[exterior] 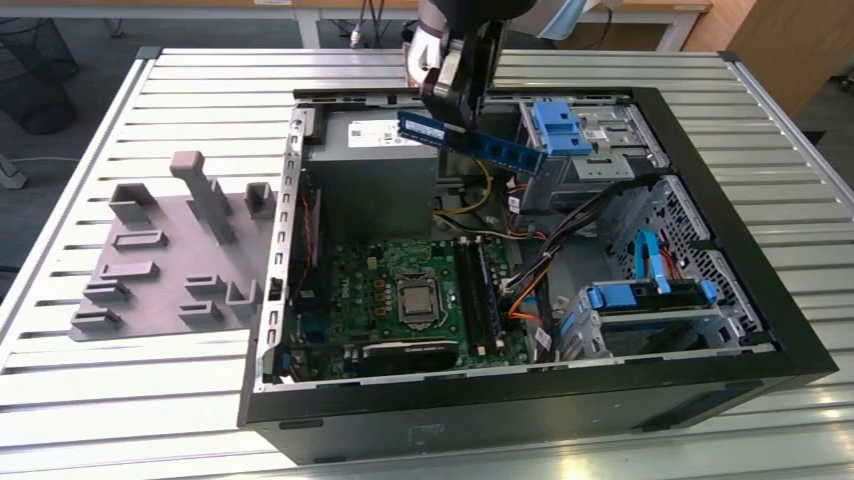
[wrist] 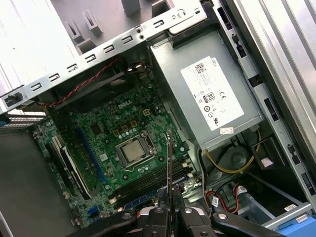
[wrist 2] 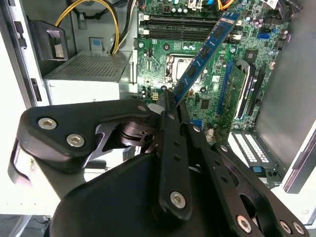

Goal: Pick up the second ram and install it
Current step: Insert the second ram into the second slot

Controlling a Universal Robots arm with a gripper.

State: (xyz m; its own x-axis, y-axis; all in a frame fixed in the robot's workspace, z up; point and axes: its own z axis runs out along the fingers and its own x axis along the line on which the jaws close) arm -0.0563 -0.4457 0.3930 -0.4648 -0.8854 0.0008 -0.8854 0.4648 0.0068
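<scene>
Above the case [exterior: 534,412], downturned jaws pinch the second ram [exterior: 507,148] near its middle.

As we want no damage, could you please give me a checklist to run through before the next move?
1. Grip on the second ram: ok, the gripper clamps it near its middle.
2. Ram off everything: ok, it hangs above the open case.
3. Ram lined up with the slot rails: not ok, crosswise to them in the exterior view.
4. Free slot rail: cannot tell.
5. Cables off the rails: cannot tell.
</scene>
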